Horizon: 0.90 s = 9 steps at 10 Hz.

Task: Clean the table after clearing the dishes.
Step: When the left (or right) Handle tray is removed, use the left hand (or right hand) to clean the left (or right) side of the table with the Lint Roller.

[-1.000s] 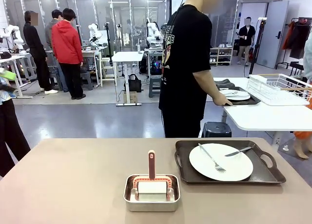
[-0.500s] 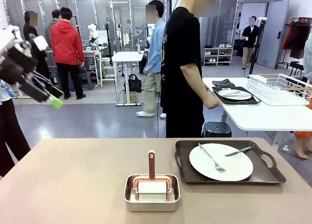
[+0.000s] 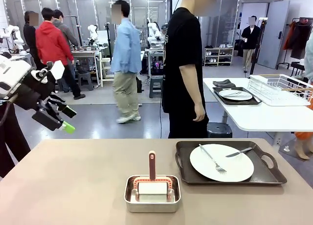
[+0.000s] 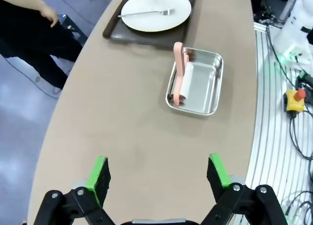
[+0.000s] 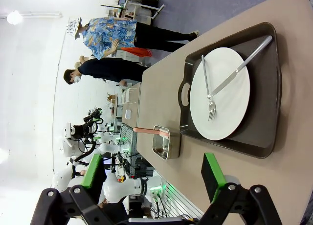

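On the beige surface (image 3: 73, 186) one tray (image 3: 265, 172) with plate (image 3: 221, 162), fork (image 3: 213, 159) and knife (image 3: 239, 152) sits toward the right; a second tray (image 3: 254, 102) lies on the white side table (image 3: 274, 118). Clearing looks half done, so that tray must go before wiping. Left fingers (image 4: 99, 173) hang spread and empty, high off the surface's left end, tilted down. Right fingers (image 5: 213, 175), likewise spread, face the tray.

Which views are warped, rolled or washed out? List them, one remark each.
Front view: table evenly lit and sharp, no glare on the plate. Left wrist view: wide-angle lens bows the table's edge into a curve. Right wrist view: rolled sideways, people stand sideways, upper left washed out white.
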{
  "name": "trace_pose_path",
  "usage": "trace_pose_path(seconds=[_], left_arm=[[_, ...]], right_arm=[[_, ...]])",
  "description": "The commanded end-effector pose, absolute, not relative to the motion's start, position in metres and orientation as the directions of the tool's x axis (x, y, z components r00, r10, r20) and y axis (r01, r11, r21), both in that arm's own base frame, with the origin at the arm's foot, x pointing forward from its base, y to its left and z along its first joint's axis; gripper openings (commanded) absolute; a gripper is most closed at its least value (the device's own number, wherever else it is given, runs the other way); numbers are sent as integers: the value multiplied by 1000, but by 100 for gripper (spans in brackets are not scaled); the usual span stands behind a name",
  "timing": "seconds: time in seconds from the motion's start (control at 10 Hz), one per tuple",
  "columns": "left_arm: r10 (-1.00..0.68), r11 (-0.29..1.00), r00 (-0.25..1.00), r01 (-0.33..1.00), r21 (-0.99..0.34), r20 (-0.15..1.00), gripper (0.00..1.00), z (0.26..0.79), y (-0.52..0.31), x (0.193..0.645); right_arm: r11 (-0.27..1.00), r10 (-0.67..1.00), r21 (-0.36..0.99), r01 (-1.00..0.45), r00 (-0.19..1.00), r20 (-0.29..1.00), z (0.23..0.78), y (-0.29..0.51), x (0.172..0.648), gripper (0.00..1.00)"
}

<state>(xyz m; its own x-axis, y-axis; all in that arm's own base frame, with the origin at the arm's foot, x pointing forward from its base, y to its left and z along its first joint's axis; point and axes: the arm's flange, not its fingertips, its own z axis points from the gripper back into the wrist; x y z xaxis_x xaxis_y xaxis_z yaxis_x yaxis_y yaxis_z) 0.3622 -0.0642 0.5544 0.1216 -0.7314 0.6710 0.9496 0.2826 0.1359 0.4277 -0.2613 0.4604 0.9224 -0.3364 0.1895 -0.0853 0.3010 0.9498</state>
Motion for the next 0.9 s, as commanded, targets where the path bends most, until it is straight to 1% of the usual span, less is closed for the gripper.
trace_pose_path(seconds=[0.0,0.4,0.5,0.6,0.8], left_arm=[[-740,294,125,944,151,661,100,561,-61,366],[-734,282,116,948,145,669,100,558,-58,364],[-753,235,54,953,192,656,100,563,-76,370],[-786,199,12,952,235,618,100,569,-96,384],[-853,78,-80,958,277,515,100,588,-151,416]], right_arm=[[299,-337,950,-90,921,194,463,-260,426,100],[299,-337,950,-90,921,194,463,-260,426,100],[299,-337,950,-90,921,194,463,-260,426,100],[299,-337,950,-90,921,194,463,-260,426,100],[299,-337,950,-90,921,194,463,-260,426,100]])
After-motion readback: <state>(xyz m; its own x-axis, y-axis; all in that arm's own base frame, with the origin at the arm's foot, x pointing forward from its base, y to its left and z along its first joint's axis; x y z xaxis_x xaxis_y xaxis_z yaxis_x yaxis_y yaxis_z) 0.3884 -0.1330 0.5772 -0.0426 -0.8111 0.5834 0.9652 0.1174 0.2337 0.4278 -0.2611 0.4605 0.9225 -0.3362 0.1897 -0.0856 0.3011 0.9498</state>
